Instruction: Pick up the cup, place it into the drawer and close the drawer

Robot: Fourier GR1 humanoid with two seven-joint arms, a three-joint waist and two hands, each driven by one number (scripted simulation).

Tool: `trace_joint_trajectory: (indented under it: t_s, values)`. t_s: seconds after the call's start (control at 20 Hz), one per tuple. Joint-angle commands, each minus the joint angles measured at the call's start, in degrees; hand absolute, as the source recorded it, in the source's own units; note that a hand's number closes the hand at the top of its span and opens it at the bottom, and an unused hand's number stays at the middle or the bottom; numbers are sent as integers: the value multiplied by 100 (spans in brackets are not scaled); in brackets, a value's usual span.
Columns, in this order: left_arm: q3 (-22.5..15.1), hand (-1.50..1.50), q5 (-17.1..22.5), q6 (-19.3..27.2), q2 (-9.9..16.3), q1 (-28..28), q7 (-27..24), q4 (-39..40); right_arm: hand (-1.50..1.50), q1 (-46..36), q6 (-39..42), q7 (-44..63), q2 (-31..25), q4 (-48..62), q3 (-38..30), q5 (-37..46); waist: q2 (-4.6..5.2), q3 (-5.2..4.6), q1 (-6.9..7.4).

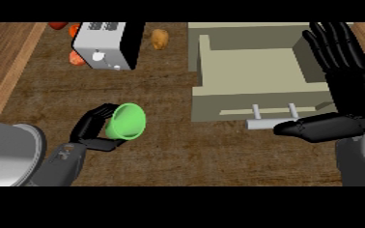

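A light green cup [127, 121] lies tilted in my left hand [95, 130], whose fingers and thumb curl round it, at the lower left above the dark counter. The beige drawer [249, 63] stands pulled out at the upper right, its inside bare, with a pale bar handle [274, 121] on its front. My right hand [335, 77] is open at the right edge beside the drawer, fingers pointing up, its thumb reaching left just beside the handle.
A white and black toaster [107, 45] stands at the upper left. Orange and red produce [76, 57] lies to its left, and a brownish potato [159, 38] to its right. A wooden strip [18, 58] borders the counter at left.
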Motion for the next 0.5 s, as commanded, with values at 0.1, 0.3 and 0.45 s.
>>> trace_joint_trajectory:
  t_s: [0.1,0.3,0.45]
  values:
    - [98,150,-72,734,-78,10,-1283,-231,-150,-71,-151,-203,147,230,86,231,21,4,44]
    - [558,150,481,220,-25,-125,-1308,-397,-150,219,92,-324,-110,176,-229,10,-37,20,72]
    - [1099,150,872,1548,-425,61,-1340,-386,-150,56,-79,-20,-10,75,-134,30,-30,13,106]
